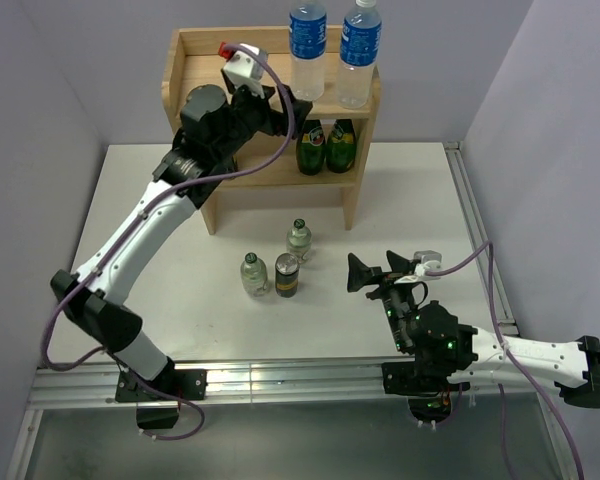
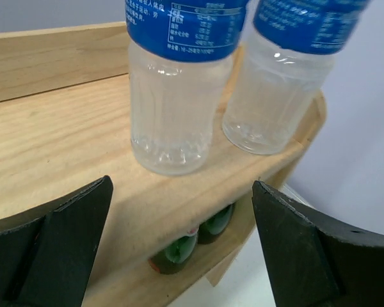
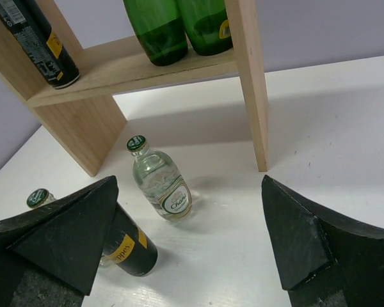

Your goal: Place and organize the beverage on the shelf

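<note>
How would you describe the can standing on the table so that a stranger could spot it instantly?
Find the wooden shelf at the far side of the white table. Just in front of it three small drinks stand clustered on the table. The can is the only dark one, silver-topped, beside two clear glass bottles with green caps.

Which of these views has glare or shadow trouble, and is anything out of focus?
Top external: even, sharp, glare only on the metal rail. Left wrist: water bottles sharp, one small glint. Right wrist: shelf looks tilted and casts a soft shadow on the table; the dark fingers lose detail.
</note>
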`<state>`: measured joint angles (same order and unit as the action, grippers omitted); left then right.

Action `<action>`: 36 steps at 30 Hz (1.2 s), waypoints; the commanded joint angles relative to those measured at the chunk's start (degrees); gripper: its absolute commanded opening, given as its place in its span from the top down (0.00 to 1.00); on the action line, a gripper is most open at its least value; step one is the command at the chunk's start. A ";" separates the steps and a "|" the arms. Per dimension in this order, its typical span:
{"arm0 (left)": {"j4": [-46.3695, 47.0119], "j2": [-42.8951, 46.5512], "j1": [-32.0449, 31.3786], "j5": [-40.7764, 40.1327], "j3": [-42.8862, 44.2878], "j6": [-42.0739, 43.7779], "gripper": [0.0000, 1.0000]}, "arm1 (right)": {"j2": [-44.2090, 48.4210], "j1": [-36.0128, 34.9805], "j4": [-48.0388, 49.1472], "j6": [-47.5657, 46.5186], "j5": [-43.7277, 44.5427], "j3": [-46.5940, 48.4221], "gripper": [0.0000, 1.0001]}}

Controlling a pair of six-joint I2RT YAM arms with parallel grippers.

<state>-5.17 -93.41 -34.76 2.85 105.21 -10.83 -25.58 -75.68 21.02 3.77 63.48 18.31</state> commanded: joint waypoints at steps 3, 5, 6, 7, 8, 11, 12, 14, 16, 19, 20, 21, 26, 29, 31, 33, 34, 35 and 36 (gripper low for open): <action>0.51 9.81 -0.83 -0.57 -5.88 -0.42 0.02 | -0.70 0.44 2.72 0.62 -0.20 -0.81 0.00; -0.27 13.50 -1.36 -0.48 -9.05 -0.86 0.01 | -1.05 0.45 2.98 0.45 -0.11 -0.90 0.00; -0.54 14.82 -1.62 -0.57 -10.36 -1.03 0.01 | -1.05 0.36 3.07 0.45 -0.11 -0.99 0.00; -1.07 16.31 -1.97 -0.65 -13.16 -1.21 0.01 | -1.31 0.36 3.15 0.45 -0.29 -0.99 0.00; -1.77 19.37 -2.67 -0.74 -14.93 -1.38 0.01 | -1.40 0.36 3.59 0.45 -0.29 -1.16 0.00; -2.74 26.15 -4.43 -2.22 -23.80 -1.83 0.01 | -2.01 0.45 4.21 0.45 -0.55 -1.43 0.00; -2.74 27.82 -5.04 -2.59 -26.61 -2.00 0.01 | -2.10 0.45 4.38 0.45 -0.73 -1.43 0.00; -1.43 33.45 -7.50 -7.49 -36.88 -3.23 0.02 | -2.80 0.45 4.73 0.45 -0.99 -1.34 0.00; 2.08 39.14 -8.65 -10.05 -48.09 -6.46 0.02 | -3.42 0.45 4.82 0.45 -1.17 -1.17 0.00; 9.17 46.96 -10.49 -11.64 -62.60 -10.60 0.03 | -3.86 0.62 4.83 0.62 -1.43 -1.17 0.00; 10.52 48.74 -11.20 -12.34 -65.89 -11.57 0.03 | -3.77 0.53 4.56 0.71 -1.61 -1.17 0.00; 11.84 50.15 -11.90 -14.95 -71.05 -12.71 0.03 | -3.86 0.62 4.39 0.89 -1.61 -1.17 0.00; 16.85 51.58 -18.05 -22.78 -79.98 -16.94 0.04 | -3.86 0.71 4.47 1.06 -1.61 -1.52 0.00; 18.61 48.76 -23.06 -30.26 -81.74 -16.51 0.04 | -4.21 0.88 4.30 1.33 -1.70 -1.43 0.00; 20.10 47.27 -24.99 -32.55 -82.62 -16.68 0.04 | -4.39 0.88 4.03 1.50 -1.61 -1.43 0.00; 22.56 46.48 -25.70 -33.35 -83.84 -16.85 0.04 | -4.13 0.97 3.86 1.59 -1.43 -1.52 0.00; 23.01 46.30 -26.14 -34.66 -84.11 -17.03 0.04 | -3.95 0.97 3.77 1.68 -1.43 -1.61 0.00; 23.18 46.04 -26.32 -35.36 -84.29 -17.21 0.04 | -3.95 0.97 3.77 1.77 -1.43 -1.78 0.00; 23.88 45.77 -26.41 -35.89 -84.73 -17.21 0.05 | -3.95 1.06 3.77 1.77 -1.43 -1.78 0.00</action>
<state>12.34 -47.11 -60.42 -27.88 21.56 -26.59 -29.65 -75.11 23.29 4.45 61.43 17.23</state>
